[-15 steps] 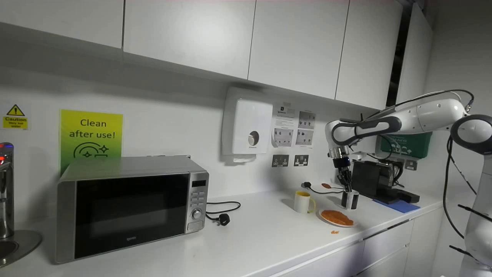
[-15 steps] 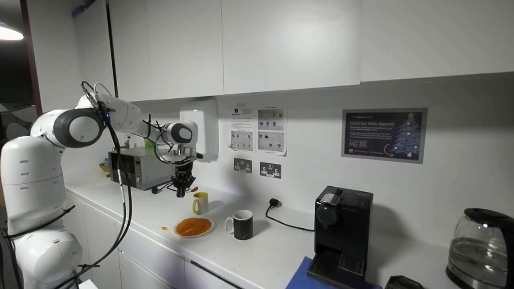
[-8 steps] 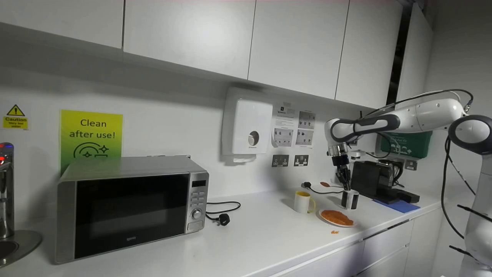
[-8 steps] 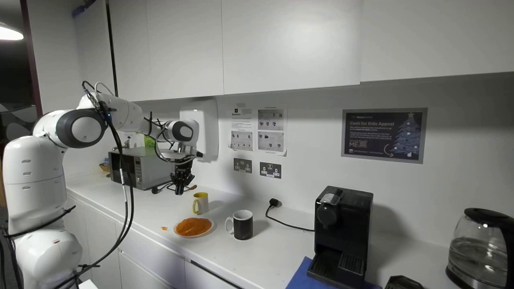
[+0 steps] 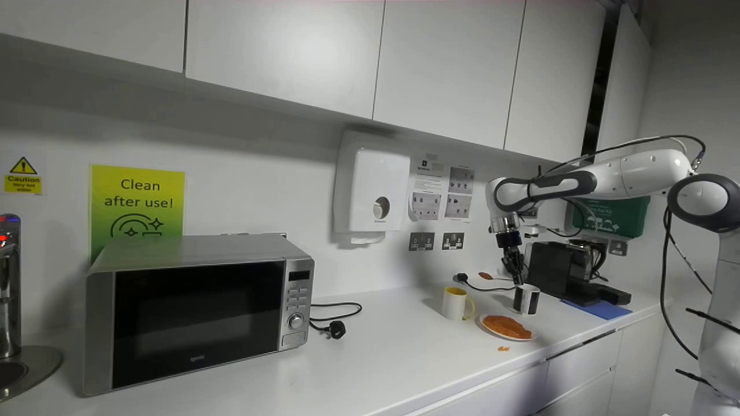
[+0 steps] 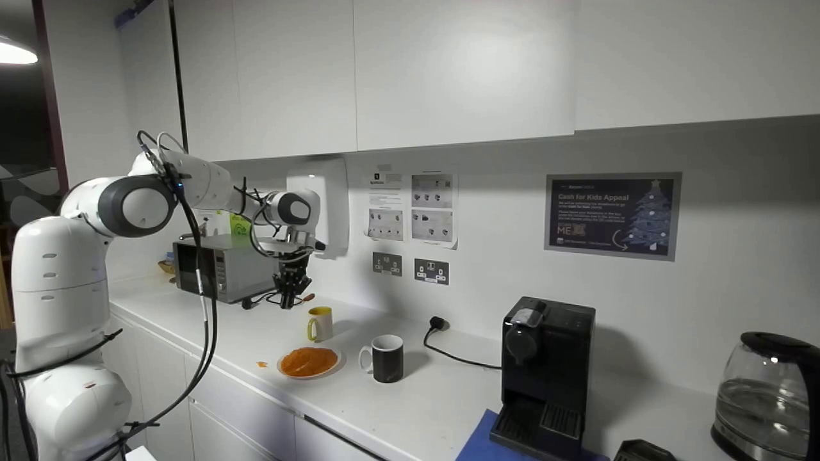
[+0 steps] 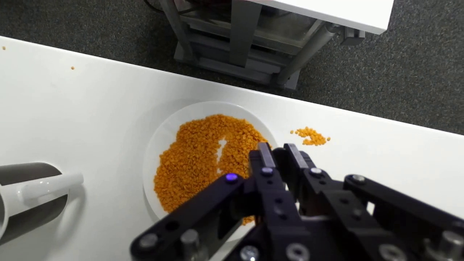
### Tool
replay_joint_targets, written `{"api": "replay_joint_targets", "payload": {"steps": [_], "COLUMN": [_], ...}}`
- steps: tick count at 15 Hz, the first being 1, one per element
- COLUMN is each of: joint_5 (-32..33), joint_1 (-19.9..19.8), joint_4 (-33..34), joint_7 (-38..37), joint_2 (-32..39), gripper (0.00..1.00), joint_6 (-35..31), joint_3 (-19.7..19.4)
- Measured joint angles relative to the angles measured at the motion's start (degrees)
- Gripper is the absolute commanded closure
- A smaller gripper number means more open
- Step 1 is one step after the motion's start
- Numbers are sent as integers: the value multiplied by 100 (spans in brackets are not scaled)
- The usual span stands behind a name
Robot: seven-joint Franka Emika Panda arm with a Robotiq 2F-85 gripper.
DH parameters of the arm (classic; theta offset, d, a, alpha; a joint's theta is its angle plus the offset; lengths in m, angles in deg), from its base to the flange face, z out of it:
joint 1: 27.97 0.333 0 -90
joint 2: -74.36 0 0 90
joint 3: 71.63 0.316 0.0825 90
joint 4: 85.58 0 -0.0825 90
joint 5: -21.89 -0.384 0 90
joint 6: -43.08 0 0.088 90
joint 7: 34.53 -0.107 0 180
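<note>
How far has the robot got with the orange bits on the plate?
Done: some scooping, maybe: a bare streak runs through the orange bits. In hand: what looks like a spoon, gripped by the shut tool; I can't tell what's in it. Left: plenty on the plate, plus spilled bits beside it.

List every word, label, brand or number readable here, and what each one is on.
"Clean after use!": yellow-green wall sign
"Caution Very hot water": yellow warning sticker
"Cash for Kids Appeal": Christmas-tree poster
"ME": same poster
"Aid Kit": green first aid box; the preceding word is unclear
Too small or blurred: print on the microwave oven and paper towel dispenser, the instruction sheets, the poster's smaller lines. No number is legible.
</note>
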Motion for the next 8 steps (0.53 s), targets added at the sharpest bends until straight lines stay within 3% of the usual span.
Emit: {"api": "replay_joint_targets", "payload": {"steps": [8], "joint_5": [-94], "joint_1": [1], "joint_4": [292], "joint_7": [0], "joint_2": [237], "gripper": [97], "joint_6": [113], "joint_3": [4]}}
